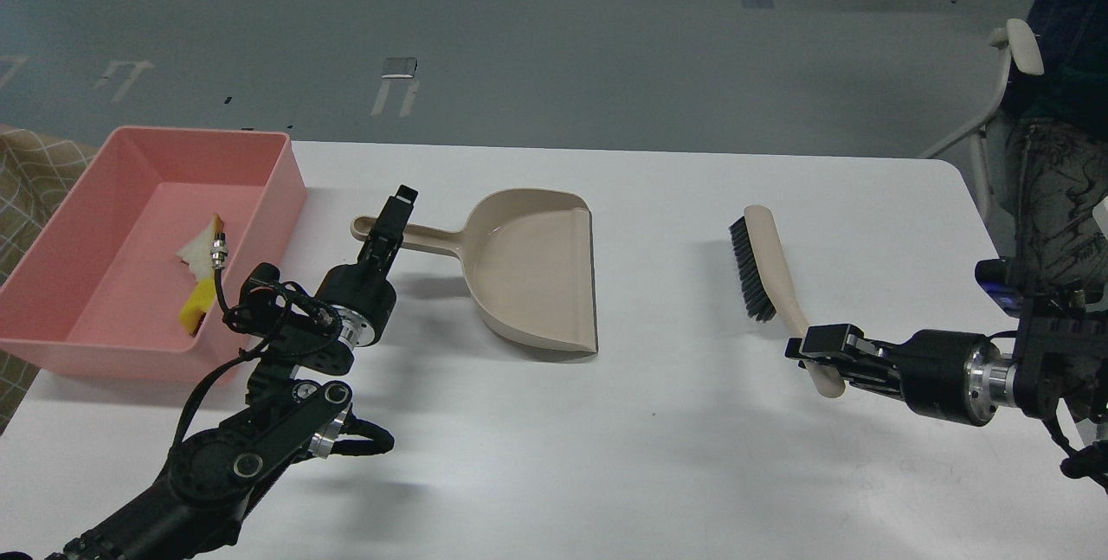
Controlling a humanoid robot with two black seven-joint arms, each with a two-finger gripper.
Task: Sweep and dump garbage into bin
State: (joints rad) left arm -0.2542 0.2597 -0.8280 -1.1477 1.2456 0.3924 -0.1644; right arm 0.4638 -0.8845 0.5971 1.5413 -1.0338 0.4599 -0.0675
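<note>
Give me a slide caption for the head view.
Garbage lies in the bin; dustpan and brush rest on the table.

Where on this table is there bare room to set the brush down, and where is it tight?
Bare white table runs between the dustpan and the brush, and along the near edge between both arms. It is tight on the left: the left claw sits at the dustpan handle beside the pink bin, which holds the garbage.

Arms: matte black, jointed cylindrical links; wrists: silver metal rings | left arm [260, 421]: looped black cables, small silver connector, round joint caps | right arm [961, 374]: blue patch near outer link | grippers: black, two-fingered
</note>
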